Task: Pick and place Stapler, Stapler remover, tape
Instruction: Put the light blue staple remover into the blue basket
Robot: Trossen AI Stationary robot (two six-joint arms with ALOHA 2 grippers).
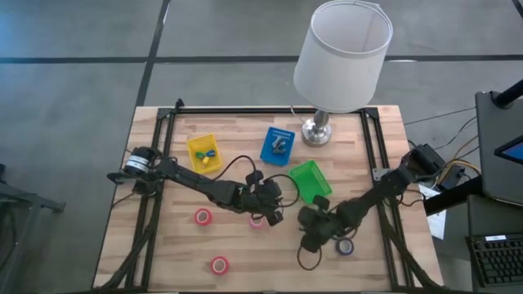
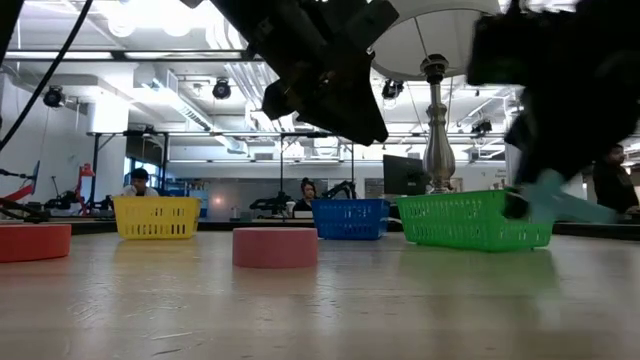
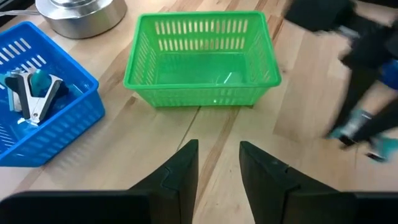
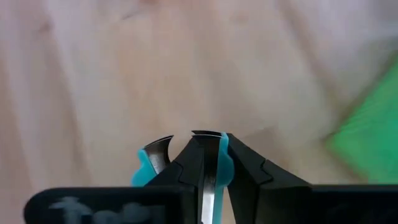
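Observation:
My right gripper [image 4: 209, 138] is shut on a teal stapler remover [image 4: 149, 163] with metal claws; it hovers over the wood next to the green tray [image 1: 310, 180]. My left gripper [image 3: 219, 149] is open and empty, above the table's middle, facing the green tray [image 3: 202, 59]. Another stapler remover [image 3: 31, 93] lies in the blue tray [image 1: 278, 145]. Red tape rolls lie flat on the table [image 1: 203, 216], [image 1: 219, 264], and one [image 1: 257, 220] is partly under the left gripper [image 1: 268, 204]. The blue-purple roll [image 1: 346, 245] lies near the right gripper [image 1: 315, 219]. My right gripper pinches the stapler remover between its two fingers, on the teal grip [image 4: 222, 158] with a metal blade between. One claw [image 4: 160, 144] sticks out beside the fingers. In the low view the remover [image 2: 548, 195] hangs clear of the table.
A lamp [image 1: 339, 57] stands at the far edge on a metal base [image 1: 316, 131]. The yellow tray [image 1: 204, 153] holds small items. Both arms cross the table's middle. Bare wood lies along the near edge. People sit in the room beyond [image 2: 140, 182].

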